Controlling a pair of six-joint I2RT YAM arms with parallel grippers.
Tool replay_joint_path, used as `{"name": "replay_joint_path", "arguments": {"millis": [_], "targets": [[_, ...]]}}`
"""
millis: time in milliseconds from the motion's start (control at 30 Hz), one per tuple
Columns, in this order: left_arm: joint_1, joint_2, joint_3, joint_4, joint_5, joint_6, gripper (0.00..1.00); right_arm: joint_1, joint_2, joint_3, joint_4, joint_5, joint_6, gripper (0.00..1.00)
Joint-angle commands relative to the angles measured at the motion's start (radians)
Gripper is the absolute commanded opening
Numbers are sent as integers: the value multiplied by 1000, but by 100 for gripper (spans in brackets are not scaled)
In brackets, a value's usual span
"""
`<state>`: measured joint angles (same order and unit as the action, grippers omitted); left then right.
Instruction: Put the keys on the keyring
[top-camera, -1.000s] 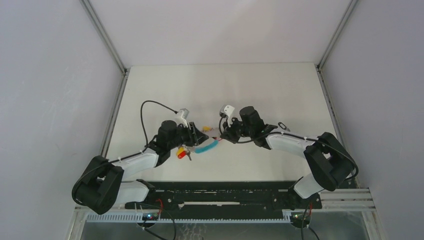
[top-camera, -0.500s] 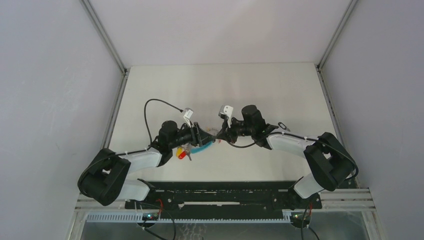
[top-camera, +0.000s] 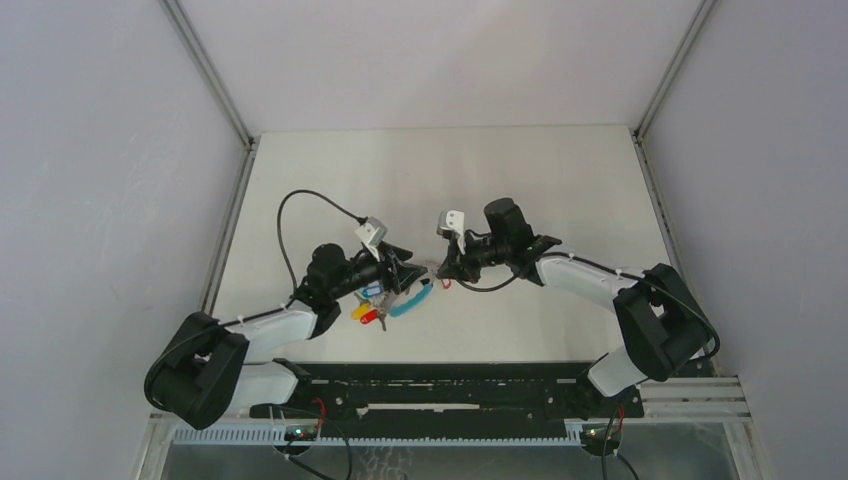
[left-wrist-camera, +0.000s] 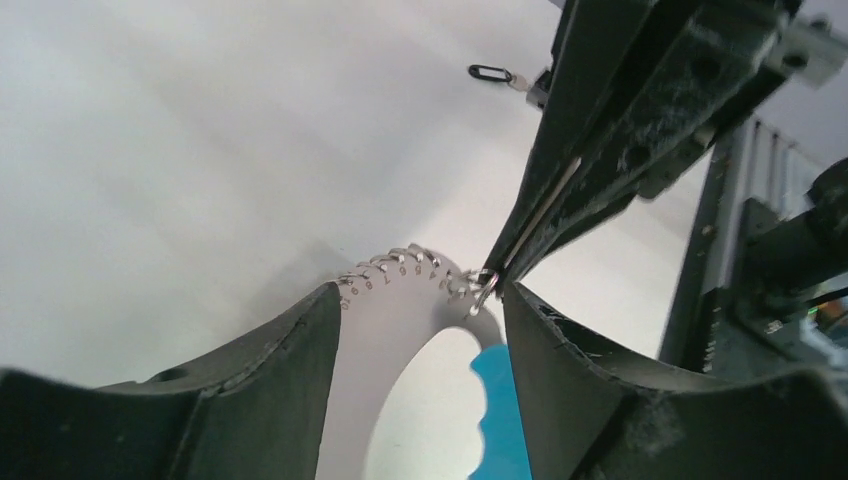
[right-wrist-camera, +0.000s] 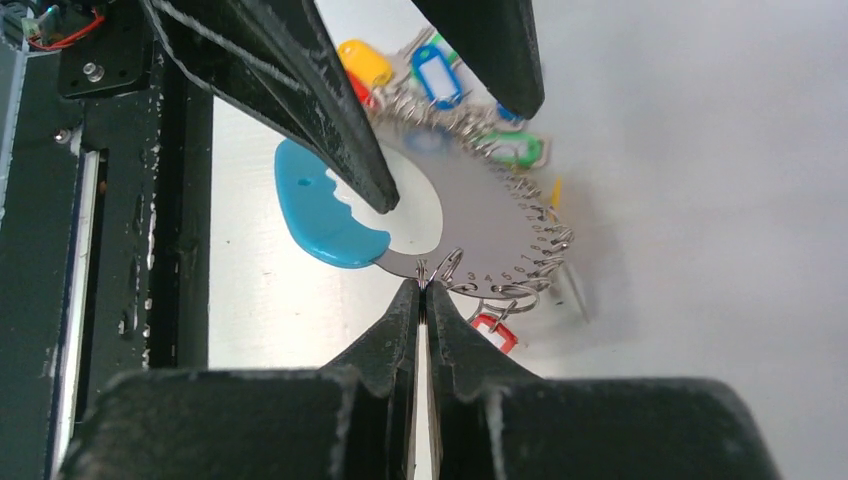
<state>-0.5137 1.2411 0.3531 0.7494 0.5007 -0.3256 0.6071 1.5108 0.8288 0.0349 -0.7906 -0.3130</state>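
The left gripper (top-camera: 400, 268) has spread its jaws over the last second. In the right wrist view its 2 black fingers (right-wrist-camera: 290, 100) stand apart. 1 is over the central hole and 1 over the outer edge of the round keyring with a grey numbered band and turquoise segment (right-wrist-camera: 470, 215), and they no longer clearly clamp it.

The keyring sits low over the white counter (top-camera: 450, 180) between the 2 arms, just ahead of the left gripper. The right gripper (right-wrist-camera: 425, 292) is pressed together, its tips meeting a small silvery wire loop (left-wrist-camera: 483, 285) on the band's edge. I cannot tell whether it nips it.

Small silvery keys with blue, green, yellow and red plastic tags (right-wrist-camera: 440, 75) already hang along the band. The left arm seems to be letting go, but threading looks still under way. A small black loop (left-wrist-camera: 490, 72) lies apart on the counter.
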Motion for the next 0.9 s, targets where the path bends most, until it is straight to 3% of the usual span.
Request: {"name": "replay_joint_path", "arguments": {"millis": [0, 167, 267, 367, 867], "targets": [[4, 36, -49, 201, 51, 235, 66, -13, -5, 78, -90, -84, -187, 0], [22, 170, -69, 485, 179, 334, 65, -22, -22, 78, -122, -112, -336, 0], [71, 242, -56, 648, 267, 339, 54, -24, -37, 79, -149, -111, -410, 0], [100, 289, 0, 651, 364, 335, 42, -27, -43, 89, -188, -112, -480, 0], [65, 364, 44, 632, 461, 357, 36, -26, -18, 147, -283, -115, -574, 0]]}}
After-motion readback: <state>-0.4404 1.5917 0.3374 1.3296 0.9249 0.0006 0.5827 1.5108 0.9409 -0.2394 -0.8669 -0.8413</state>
